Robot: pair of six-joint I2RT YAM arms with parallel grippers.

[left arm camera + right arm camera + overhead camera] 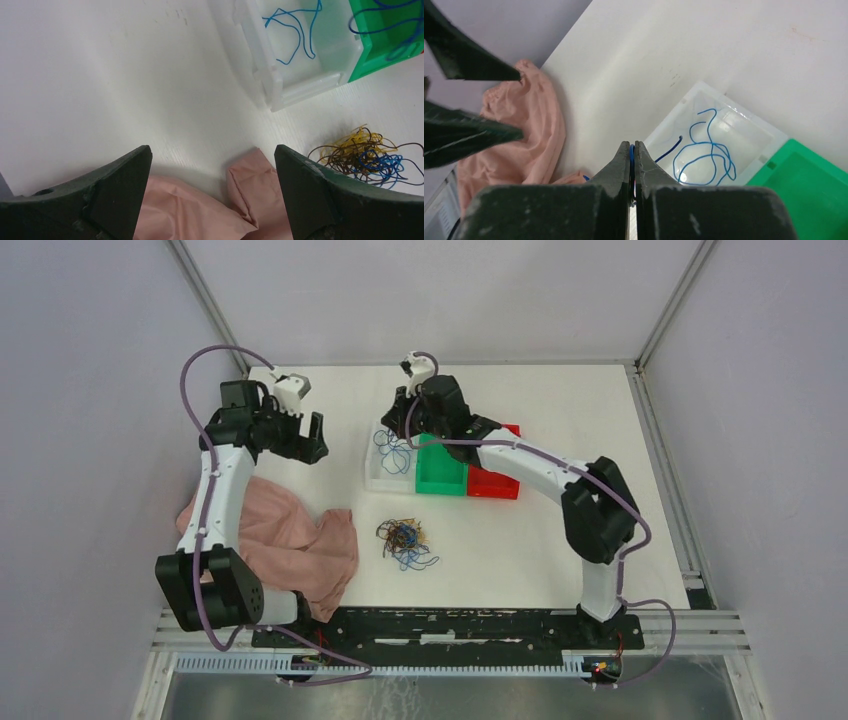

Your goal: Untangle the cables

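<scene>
Closest to the overhead camera ran the black base rail (440, 625) along the near edge of the bench (560, 410). At far left a pink cloth (290, 540) lay crumpled against the left edge, one corner reaching toward the middle. Above it I saw the left fingers (310, 440) spread wide and holding nothing, hanging over bare bench. A clear strip separated them from the white bin (372, 478) on their right.

The tangle of cables (405, 540) sat on the bench near the front centre, just right of the cloth's corner and not touching it. Open bench surrounded it on every side, including the gap up to the bins. It looked like a small loose knot of thin yellow-orange, dark brown and blue loops, with a few blue strands trailing out toward the near side.

Beyond it three bins stood side by side in a row: white, then the green bin (440, 478), then the red bin (493, 485). Loose blue cables (704, 155) lay curled inside the white one. The right fingers (633, 150) hung over that bin, pressed together and pinching a blue cable (631, 150). To the right of the red bin, the bench ran bare to its right edge.
</scene>
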